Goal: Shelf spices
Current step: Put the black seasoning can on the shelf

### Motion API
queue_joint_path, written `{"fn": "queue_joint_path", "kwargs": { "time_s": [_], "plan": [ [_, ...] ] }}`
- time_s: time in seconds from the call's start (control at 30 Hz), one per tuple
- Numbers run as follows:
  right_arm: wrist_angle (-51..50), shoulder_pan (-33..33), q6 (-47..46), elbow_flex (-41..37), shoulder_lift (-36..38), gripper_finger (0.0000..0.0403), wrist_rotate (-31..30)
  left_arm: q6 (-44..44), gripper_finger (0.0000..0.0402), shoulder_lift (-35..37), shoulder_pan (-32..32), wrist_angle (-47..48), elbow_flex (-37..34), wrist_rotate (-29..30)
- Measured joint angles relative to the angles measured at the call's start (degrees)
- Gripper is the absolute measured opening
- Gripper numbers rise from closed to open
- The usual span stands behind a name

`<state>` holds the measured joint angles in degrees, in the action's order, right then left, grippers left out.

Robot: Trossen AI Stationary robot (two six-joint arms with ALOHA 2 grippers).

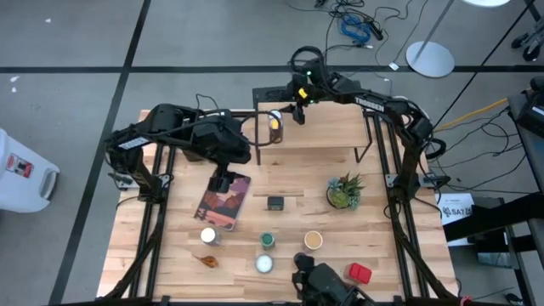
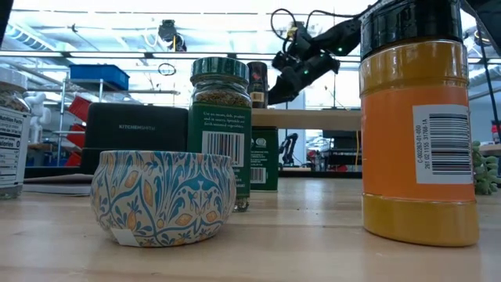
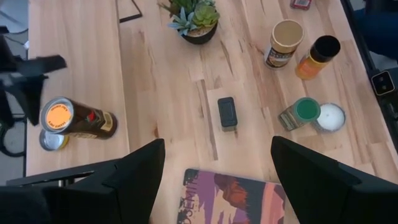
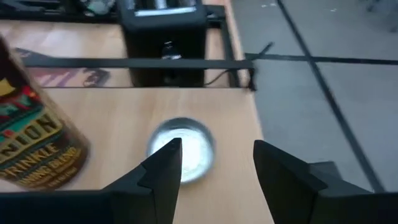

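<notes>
The right end effector (image 1: 299, 113) hangs over the left end of the shelf (image 1: 323, 127), its fingers (image 4: 165, 171) parted and empty, with a small silver tin (image 4: 181, 149) showing on the wooden shelf top between them. Just beside it on the shelf stands a tall dark spice jar with an orange top (image 1: 274, 120), upright and apart from the fingers. The left end effector (image 1: 219, 182) hovers above the reddish-covered book (image 1: 223, 201) on the surface in front of the shelf, its fingers spread wide and holding nothing. The other spices are on the surface near its front edge: a white-topped jar (image 1: 208, 235), a green-topped jar (image 1: 268, 240), a pale round tin (image 1: 265, 263), a tan-topped jar (image 1: 314, 240) and a red tin (image 1: 359, 273). In the low view, a blue-and-yellow patterned tin (image 2: 163, 197) and an orange jar with a black cap (image 2: 417, 125) stand closest. A small dark tin (image 1: 274, 202) sits mid-surface, between the book and the potted succulent (image 1: 344, 191). A black toaster (image 1: 225, 140) sits under the left arm.
</notes>
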<state>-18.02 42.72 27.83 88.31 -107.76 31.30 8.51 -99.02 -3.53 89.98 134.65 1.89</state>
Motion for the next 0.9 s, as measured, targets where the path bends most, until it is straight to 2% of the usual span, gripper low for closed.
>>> {"fn": "queue_joint_path", "kwargs": {
  "time_s": [0.17, 0.43, 0.7, 0.9],
  "plan": [
    [-0.2, -0.9, -0.9, 0.0, -1.7, 0.0184, -6.9, -0.2, 0.0303, -0.4, 0.0, 0.0, 0.0, 0.0],
    [-0.8, 0.2, -4.2, 0.0, 2.5, 0.0162, -5.9, -0.6, 0.0303, -0.6, 0.0, 0.0, 0.0, 0.2],
    [-22.1, -0.5, -4.5, 0.0, 15.0, 0.0144, -8.6, -2.1, 0.0303, -0.6, 0.0, 0.0, 0.0, 0.3],
    [-36.6, -3.1, -7.5, 0.0, 23.8, 0.0144, -10.1, -3.2, 0.0303, -1.9, -2.7, 0.0, 0.0, -0.3]
  ]
}}
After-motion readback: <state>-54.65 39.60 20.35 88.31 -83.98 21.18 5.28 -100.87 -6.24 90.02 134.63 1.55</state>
